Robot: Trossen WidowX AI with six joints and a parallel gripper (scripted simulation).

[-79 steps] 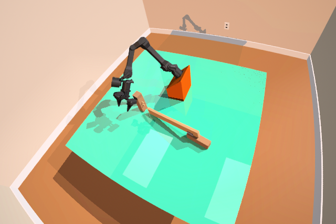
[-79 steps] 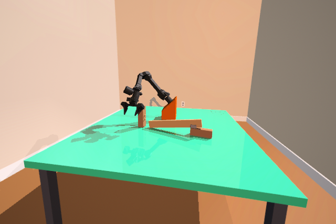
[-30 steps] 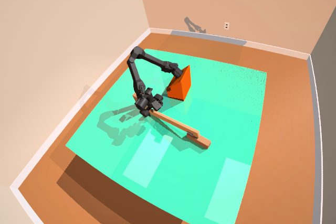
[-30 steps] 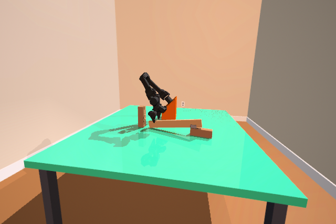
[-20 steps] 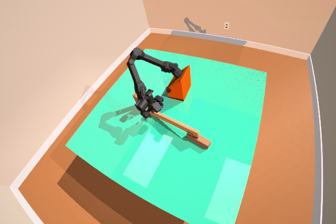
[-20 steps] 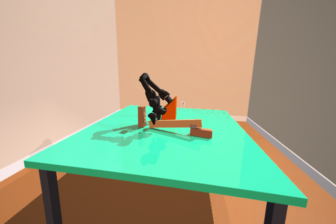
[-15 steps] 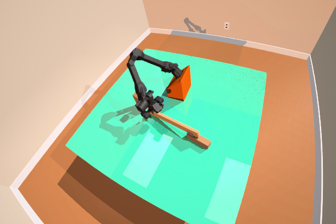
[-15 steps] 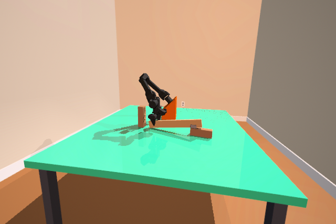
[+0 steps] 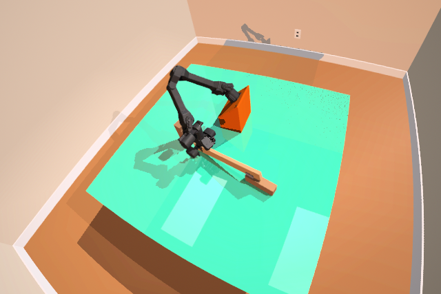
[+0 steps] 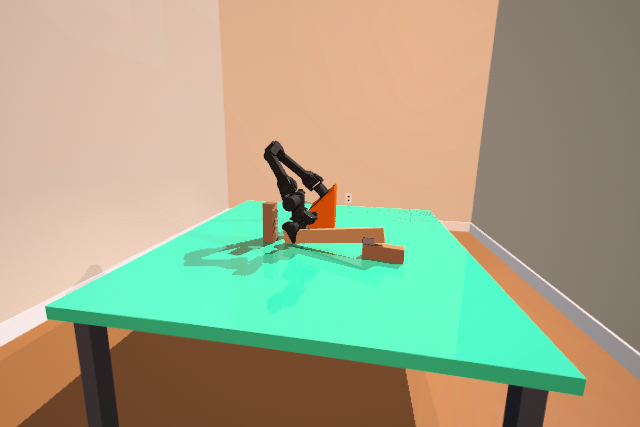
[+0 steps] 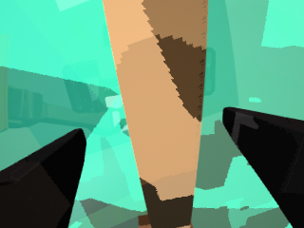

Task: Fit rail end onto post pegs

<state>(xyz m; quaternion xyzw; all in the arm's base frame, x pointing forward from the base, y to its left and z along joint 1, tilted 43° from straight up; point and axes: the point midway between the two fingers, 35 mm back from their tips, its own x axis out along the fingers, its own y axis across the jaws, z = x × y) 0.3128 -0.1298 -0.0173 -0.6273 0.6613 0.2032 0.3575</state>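
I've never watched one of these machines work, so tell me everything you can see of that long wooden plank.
The plank is a long, light-brown wooden bar with flat faces. Its far end sits in a small grey bracket on a low darker wooden block; its near end points at the upright wooden post, apparently not yet joined. It looks slightly tilted. The gripper straddles that near end with its jaws open on either side, not clamped.

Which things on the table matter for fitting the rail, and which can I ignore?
Part of the job:
rail, near end low beside the post
post
footboard block, with its bracket holding the rail's far end
pincer, open, straddling the rail

Just there:
orange wedge at the arm's base
wall socket
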